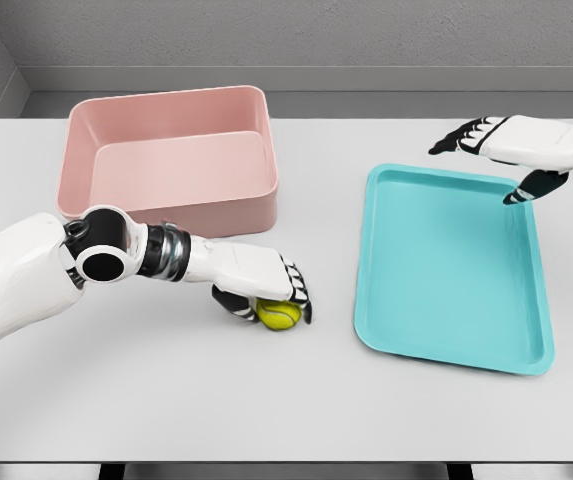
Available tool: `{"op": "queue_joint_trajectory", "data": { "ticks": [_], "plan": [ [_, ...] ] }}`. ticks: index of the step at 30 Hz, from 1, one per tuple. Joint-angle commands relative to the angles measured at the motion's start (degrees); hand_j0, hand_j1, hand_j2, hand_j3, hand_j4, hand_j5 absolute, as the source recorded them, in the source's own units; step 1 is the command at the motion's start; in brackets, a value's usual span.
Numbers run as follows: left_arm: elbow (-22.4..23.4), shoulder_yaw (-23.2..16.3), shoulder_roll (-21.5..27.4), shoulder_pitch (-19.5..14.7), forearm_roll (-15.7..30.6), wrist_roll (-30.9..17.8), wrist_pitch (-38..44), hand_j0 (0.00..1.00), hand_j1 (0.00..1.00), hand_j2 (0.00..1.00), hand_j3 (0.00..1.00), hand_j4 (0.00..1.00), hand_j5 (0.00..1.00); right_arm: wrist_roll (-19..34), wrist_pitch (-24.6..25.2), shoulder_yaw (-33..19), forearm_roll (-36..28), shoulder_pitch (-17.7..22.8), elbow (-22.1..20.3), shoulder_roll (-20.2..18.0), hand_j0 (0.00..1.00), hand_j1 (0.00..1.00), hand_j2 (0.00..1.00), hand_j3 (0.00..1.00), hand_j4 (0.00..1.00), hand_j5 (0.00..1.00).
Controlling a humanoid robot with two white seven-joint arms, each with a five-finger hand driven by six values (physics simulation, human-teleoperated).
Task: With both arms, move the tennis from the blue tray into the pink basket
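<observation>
A yellow-green tennis ball [278,316] rests on the white table between the basket and the tray, under my left hand [271,296]. The left fingers curl down around the ball from above and grip it. The pink basket [171,160] stands at the back left, just behind that hand. The blue tray [451,265] lies at the right with nothing in it. My right hand [501,160] hovers over the tray's far right corner, fingers spread and holding nothing.
The white table [266,400] runs to a front edge near the bottom of the view. A grey wall rises behind the table's back edge.
</observation>
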Motion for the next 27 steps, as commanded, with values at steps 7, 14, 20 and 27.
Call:
{"op": "queue_joint_trajectory", "data": {
  "ticks": [7,14,20,27],
  "plan": [
    [0.07,0.12,0.44,0.09,0.5,0.02,-0.46,0.52,0.52,0.52,0.52,0.52,0.52,0.02,0.15,-0.08,-0.34,0.0,-0.01,-0.07,1.0,1.0,1.0,1.0,1.0,1.0],
    [-0.46,2.41,0.71,0.18,0.85,0.02,-1.78,0.51,0.51,0.51,0.51,0.51,0.51,0.02,0.15,-0.08,-0.34,0.0,-0.01,-0.07,1.0,1.0,1.0,1.0,1.0,1.0],
    [-0.37,5.39,0.88,-0.53,1.46,0.02,-3.01,0.51,0.51,0.51,0.51,0.51,0.51,-0.06,0.15,-0.08,-0.34,-0.09,-0.01,-0.07,1.0,1.0,1.0,1.0,1.0,1.0],
    [4.63,6.8,1.85,-5.18,2.61,0.02,-3.71,0.51,0.51,0.51,0.51,0.51,0.51,-0.06,0.15,-0.08,-0.34,-0.09,-0.1,-0.15,1.0,1.0,1.0,1.0,1.0,1.0]
  ]
}}
